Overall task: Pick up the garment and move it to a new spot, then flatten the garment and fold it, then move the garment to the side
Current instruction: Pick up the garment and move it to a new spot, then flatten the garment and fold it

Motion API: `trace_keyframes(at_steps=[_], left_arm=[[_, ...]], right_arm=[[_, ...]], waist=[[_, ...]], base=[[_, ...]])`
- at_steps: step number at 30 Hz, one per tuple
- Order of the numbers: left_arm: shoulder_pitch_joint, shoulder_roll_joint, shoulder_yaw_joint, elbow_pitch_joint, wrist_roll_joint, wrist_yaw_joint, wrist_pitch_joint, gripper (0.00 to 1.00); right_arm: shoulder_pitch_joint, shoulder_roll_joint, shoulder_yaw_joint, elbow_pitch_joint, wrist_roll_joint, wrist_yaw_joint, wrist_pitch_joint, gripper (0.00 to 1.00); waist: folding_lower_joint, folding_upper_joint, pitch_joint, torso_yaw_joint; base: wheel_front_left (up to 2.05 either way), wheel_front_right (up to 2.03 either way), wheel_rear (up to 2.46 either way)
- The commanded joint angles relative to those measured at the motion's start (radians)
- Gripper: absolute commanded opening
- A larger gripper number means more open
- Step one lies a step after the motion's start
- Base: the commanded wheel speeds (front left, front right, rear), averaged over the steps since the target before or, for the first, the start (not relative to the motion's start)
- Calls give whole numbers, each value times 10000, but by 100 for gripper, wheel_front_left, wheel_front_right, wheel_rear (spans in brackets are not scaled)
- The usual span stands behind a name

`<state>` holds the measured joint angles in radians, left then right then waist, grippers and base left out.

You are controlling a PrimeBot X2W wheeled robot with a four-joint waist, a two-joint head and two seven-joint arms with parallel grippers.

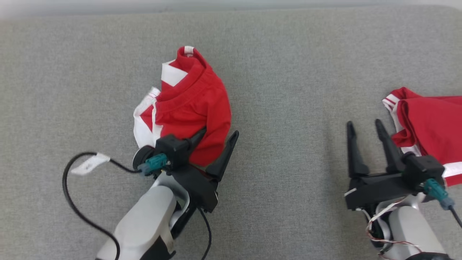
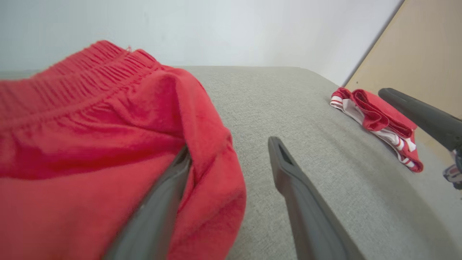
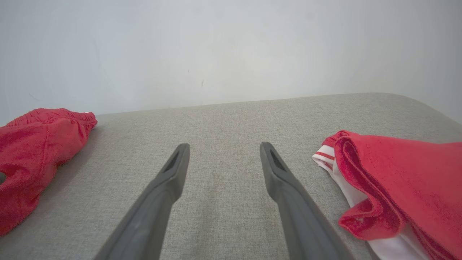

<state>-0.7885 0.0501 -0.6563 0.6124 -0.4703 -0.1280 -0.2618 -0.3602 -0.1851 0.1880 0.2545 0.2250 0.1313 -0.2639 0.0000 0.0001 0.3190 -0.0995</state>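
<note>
A crumpled red garment with white side stripes, apparently soft knit shorts with a gathered elastic waistband, lies bunched in a heap on a grey woven fabric surface. It sits left of centre, directly ahead of the left arm.

The left gripper is spread wide at the heap's near edge. One dark finger is tucked against a fold of red cloth that drapes over it. The other finger rests apart on bare grey fabric, so nothing is pinched.

The right gripper is also spread, with nothing between its fingers, over bare surface well to the right. Just beside it lies a second red and white garment, which looks folded.

The heap's long axis runs roughly away from the robot. Its narrow end is farthest, and the waistband seems to lie at that far end. White panels show along the heap's left side.

The cloth looks light, limp and not fragile. It will likely sag and fold on itself when lifted, so one pinch would raise a dangling bundle. The ribbed waistband seems the firmest place to grip. Taking it at two well-separated points should help the cloth hang open for flattening.
</note>
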Motion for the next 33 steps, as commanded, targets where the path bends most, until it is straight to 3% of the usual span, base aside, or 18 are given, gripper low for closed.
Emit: trace_keyframes(at_steps=[1, 7, 16, 25, 33], left_arm=[[438, 21, 202, -226, 131, 79, -41, 100], [1514, 10, 1097, -1132, 829, 392, -40, 100], [3022, 7, 2103, -1835, 1107, 437, -28, 100], [3840, 9, 2260, -2299, 680, 592, -27, 100], [4336, 8, 2321, -2501, 342, 827, -27, 100]], right_arm=[[34, 31, 230, -44, 130, -12, 0, 100], [-41, -4, 1109, -22, 455, -12, 0, 100], [-1197, -378, 2951, 488, 757, -12, 0, 100], [-3208, -888, 5136, 2459, 1458, -12, 0, 100], [-4810, -1083, 6305, 4324, 2102, -12, 129, 100]], waist=[[0, -1, -302, 206], [0, -1, -883, 1095], [0, -1, -1248, 2584], [0, -1, -1176, 4093], [0, -1, -1029, 5004]], base=[[0, 0, 0], [0, 0, 0], [0, 0, 0], [0, 0, 0], [0, 0, 0]])
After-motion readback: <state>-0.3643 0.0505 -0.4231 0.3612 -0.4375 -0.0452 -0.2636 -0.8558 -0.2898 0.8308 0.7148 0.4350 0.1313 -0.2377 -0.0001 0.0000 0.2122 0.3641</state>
